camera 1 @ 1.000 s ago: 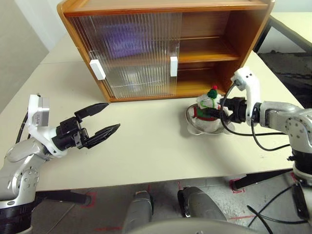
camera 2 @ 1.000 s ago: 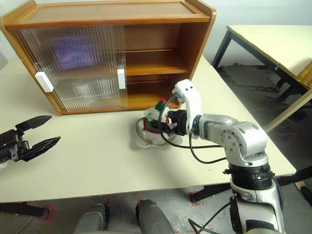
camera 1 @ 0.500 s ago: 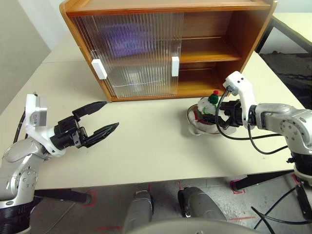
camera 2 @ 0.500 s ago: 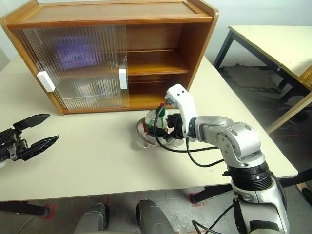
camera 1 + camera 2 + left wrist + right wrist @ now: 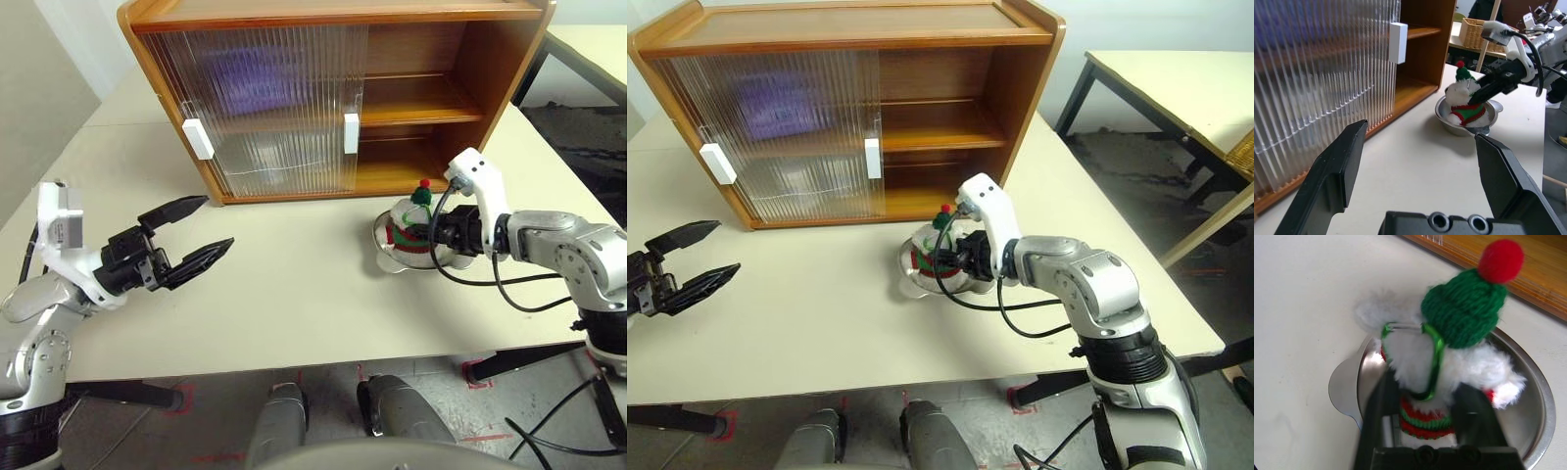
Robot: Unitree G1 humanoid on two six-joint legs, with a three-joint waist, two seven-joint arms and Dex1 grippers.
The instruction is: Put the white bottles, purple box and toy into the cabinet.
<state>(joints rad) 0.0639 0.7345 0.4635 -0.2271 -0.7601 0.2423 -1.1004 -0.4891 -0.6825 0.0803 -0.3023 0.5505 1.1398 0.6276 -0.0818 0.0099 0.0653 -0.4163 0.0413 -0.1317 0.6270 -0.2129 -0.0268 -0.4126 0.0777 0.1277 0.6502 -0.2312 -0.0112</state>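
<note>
A shallow metal bowl (image 5: 397,257) sits on the table (image 5: 294,304) toward its right edge, just in front of the cabinet's open right half. In the bowl stands the toy (image 5: 411,226), a pale fluffy figure with a red-and-green scarf band, a green knitted hat and a red bobble, upright and leaning a little toward the cabinet. A green wire clip hangs at its neck in the right wrist view.

Behind the bowl, the cabinet (image 5: 333,98) stands along the table's far edge. Its ribbed translucent sliding doors cover the left part, with a purple blur behind the upper shelf's pane and pale shapes behind the lower one; what they are cannot be told through the ribbing. The open right compartments hold nothing that can be made out.

As a second ago, the right gripper (image 5: 1427,418) clamps the toy's body at the scarf band, one finger on each side. The toy sits more upright in the bowl than it did then.

The right arm reaches in from the table's right edge, wrist bent so the gripper slants down and leftward into the bowl. The left gripper (image 5: 191,235) hovers above the table near its left front corner, fingers spread wide and level, pointing toward the bowl, grasping nothing.
</note>
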